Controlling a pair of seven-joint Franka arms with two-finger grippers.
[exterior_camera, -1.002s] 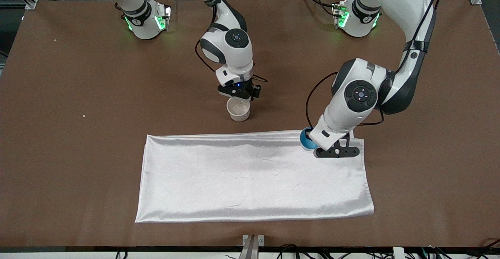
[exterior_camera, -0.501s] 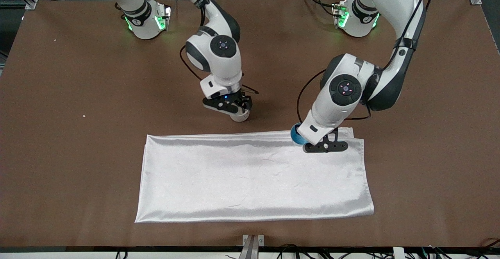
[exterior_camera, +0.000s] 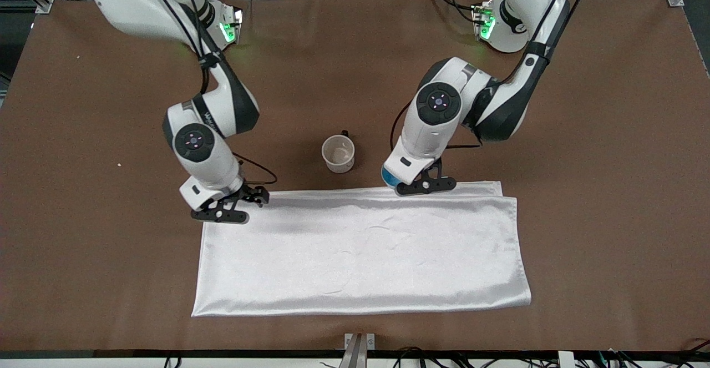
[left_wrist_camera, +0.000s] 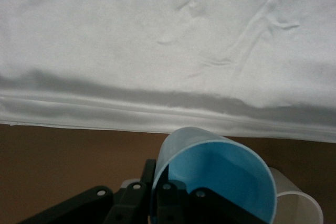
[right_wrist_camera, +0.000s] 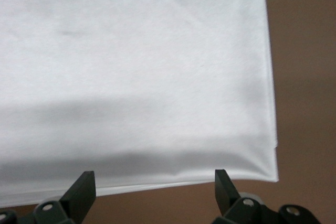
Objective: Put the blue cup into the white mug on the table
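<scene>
The white mug point(exterior_camera: 338, 154) stands upright on the brown table point(exterior_camera: 610, 190), its black handle turned toward the robot bases, with nothing in it. My left gripper point(exterior_camera: 410, 186) is shut on the rim of the blue cup point(exterior_camera: 389, 176) and holds it above the table, beside the mug and over the cloth's edge. In the left wrist view the blue cup point(left_wrist_camera: 220, 179) is pinched at its wall by my left gripper point(left_wrist_camera: 157, 184), and the mug's rim point(left_wrist_camera: 299, 200) shows beside it. My right gripper point(exterior_camera: 227, 208) is open and empty over the cloth's corner, as the right wrist view point(right_wrist_camera: 153, 184) shows.
A white satin cloth point(exterior_camera: 360, 251) lies flat on the table, nearer to the front camera than the mug. It fills most of both wrist views point(left_wrist_camera: 168, 40) point(right_wrist_camera: 136, 66). The arm bases stand along the table's back edge.
My right gripper left the mug and moved toward the right arm's end, over the cloth's corner. My left gripper carried the blue cup along the cloth's edge toward the mug.
</scene>
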